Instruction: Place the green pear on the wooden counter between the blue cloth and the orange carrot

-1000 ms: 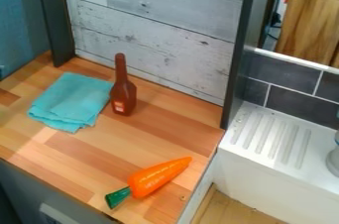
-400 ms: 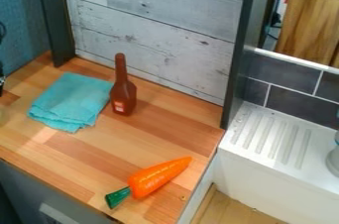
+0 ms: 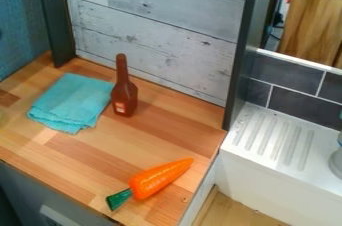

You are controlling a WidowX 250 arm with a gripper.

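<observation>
Cloth [image 3: 70, 101] lay folded on counter [image 3: 87, 162], nine o'clock of brown bottle [image 3: 125, 95]; contact unclear. Bottle stood upright. Orange carrot [image 3: 159, 180] lay at about five o'clock of bottle, well apart, tip toward two, green end toward eight. Folding looked done; all three sat unheld, none lifted. Anything left undone: unclear. Gripper's open-or-closed state: couldn't tell.

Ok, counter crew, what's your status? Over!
Brown bottle standing upright. Folded teal cloth right beside it. Toy carrot lying near the edge of the wooden counter. Over.
</observation>
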